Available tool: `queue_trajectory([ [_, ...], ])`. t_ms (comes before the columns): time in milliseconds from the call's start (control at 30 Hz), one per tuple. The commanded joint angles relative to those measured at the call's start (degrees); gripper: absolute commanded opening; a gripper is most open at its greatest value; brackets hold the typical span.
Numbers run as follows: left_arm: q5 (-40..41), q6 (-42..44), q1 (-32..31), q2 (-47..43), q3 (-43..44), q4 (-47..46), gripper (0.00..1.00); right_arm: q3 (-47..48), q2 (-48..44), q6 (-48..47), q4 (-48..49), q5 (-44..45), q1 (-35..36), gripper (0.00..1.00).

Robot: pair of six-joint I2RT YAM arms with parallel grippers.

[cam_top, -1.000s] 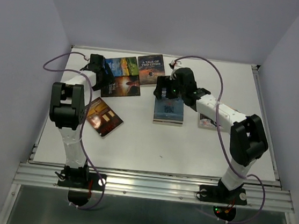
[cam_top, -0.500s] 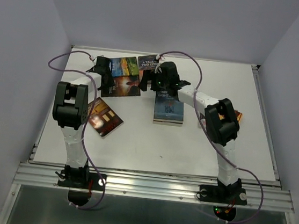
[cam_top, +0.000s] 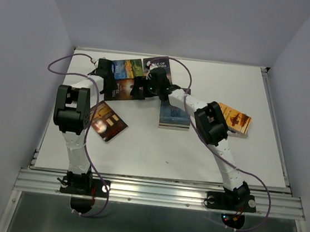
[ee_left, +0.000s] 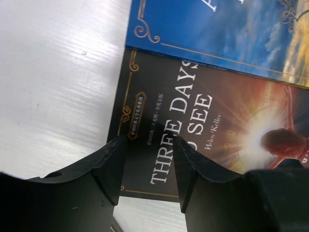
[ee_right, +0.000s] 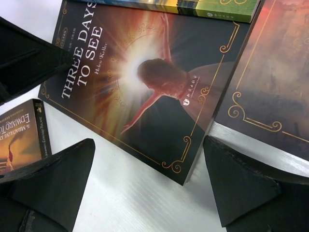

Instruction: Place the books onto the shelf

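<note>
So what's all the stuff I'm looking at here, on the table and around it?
Three Days to See book: one, dark with an orange glow, far left.
Blue-and-green book: one, directly behind it.
A Tale of Two Cities book: one, dark purple, far middle.
Blue book: one showing, centre.
Orange book: one, right side.
Brown book: one, near left.
Table: one, white.
Metal rail: one, silver, near edge.
Cables: two, purple, one along each arm.
Left arm: one, black and white; jaws slightly apart over the Three Days to See book.
Right arm: one, black and white; jaws wide open over the same book's corner.
</note>
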State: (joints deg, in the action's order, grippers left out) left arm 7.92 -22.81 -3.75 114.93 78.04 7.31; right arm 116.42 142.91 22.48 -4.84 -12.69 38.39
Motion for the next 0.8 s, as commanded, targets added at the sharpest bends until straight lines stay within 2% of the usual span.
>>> queue_trajectory([
  [0, -3.08, -2.94, 4.70, -1.72, -3.51, 8.16, 0.55, -0.49, 0.62, 0.73, -0.61, -2.86, 2.56, 1.00],
  [100, -2.74, -5.22, 6.82, -4.36, -3.16, 8.77, 0.57, -3.74, -1.31, -2.26, 0.27, -3.75, 5.81, 1.00],
  [200, -0.28, -6.10, 7.53, -7.52, -1.85, 10.18, 0.64, -6.11, -3.77, -4.19, 1.50, -4.54, 9.15, 1.00],
  [467, 1.04, -9.80, 8.67, -13.07, -0.61, 12.99, 0.65, -8.49, -6.42, -8.85, 3.96, -7.00, 15.83, 1.00],
  [600, 1.39, -10.59, 9.28, -13.07, -2.80, 12.99, 0.65, -7.70, -6.94, -7.81, 2.92, -1.13, 15.84, 1.00],
  [633, 1.39, -10.76, 9.46, -12.98, -3.33, 12.90, 0.65, -7.61, -7.29, -7.54, 2.21, 3.33, 15.84, 1.00],
  [767, 0.52, -11.65, 10.51, -12.63, -5.79, 11.32, 0.65, -8.23, -10.37, -6.75, 1.59, 7.67, 14.61, 1.00],
])
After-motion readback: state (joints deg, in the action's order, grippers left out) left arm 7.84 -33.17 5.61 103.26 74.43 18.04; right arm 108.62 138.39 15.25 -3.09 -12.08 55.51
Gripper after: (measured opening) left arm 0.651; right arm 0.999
